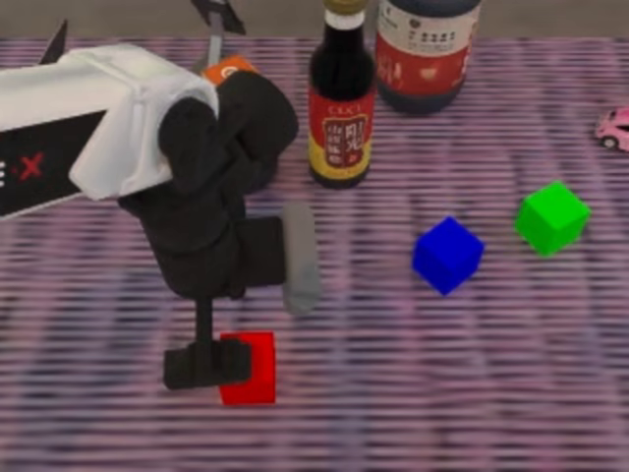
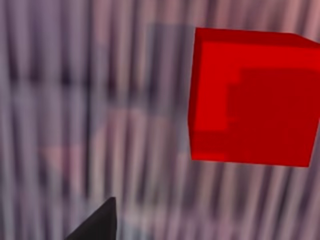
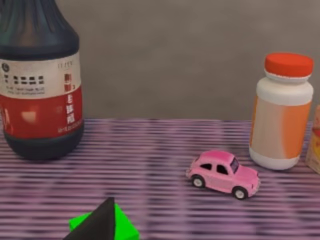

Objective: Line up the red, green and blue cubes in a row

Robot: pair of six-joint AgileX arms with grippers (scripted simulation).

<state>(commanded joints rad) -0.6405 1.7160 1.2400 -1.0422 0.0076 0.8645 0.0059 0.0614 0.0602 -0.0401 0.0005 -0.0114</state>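
Step in hand: left gripper (image 1: pixel 221 365) at the small glossy red cube (image 1: pixel 249 367), low over the purple-striped desk (image 1: pixel 472 393), near the front on the left side; judged the pick or the placing of the first cube for the row.
Left gripper state: cannot tell; dark fingers overlap the cube's left edge in the top view, while the left wrist view shows the cube (image 2: pixel 255 95) off to one side of a single dark fingertip (image 2: pixel 97 225), with no clamp visible.
Right arm: out of the top view; its wrist camera looks across the far right of the desk, finger state not shown.
Red cube heading: faces roughly square to the desk edges; no long axis, all sides equal.
Glossy deep blue cube (image 1: pixel 447 255): right of centre, turned corner-on, well apart from the red one.
Glossy bright green cube (image 1: pixel 552 217): just right of the blue, slightly farther back, also rotated.
Row progress: not yet formed; three cubes scattered, red lying nearer the front than the other two.
Next move calls for: a sure hold on one cube, then a carry to a shared line with the faces squared.
Bystanders: slim dark sauce bottle with red label (image 1: pixel 340 93), large dark jug-shaped bottle (image 1: pixel 425 49), pink toy car (image 3: pixel 223 173).
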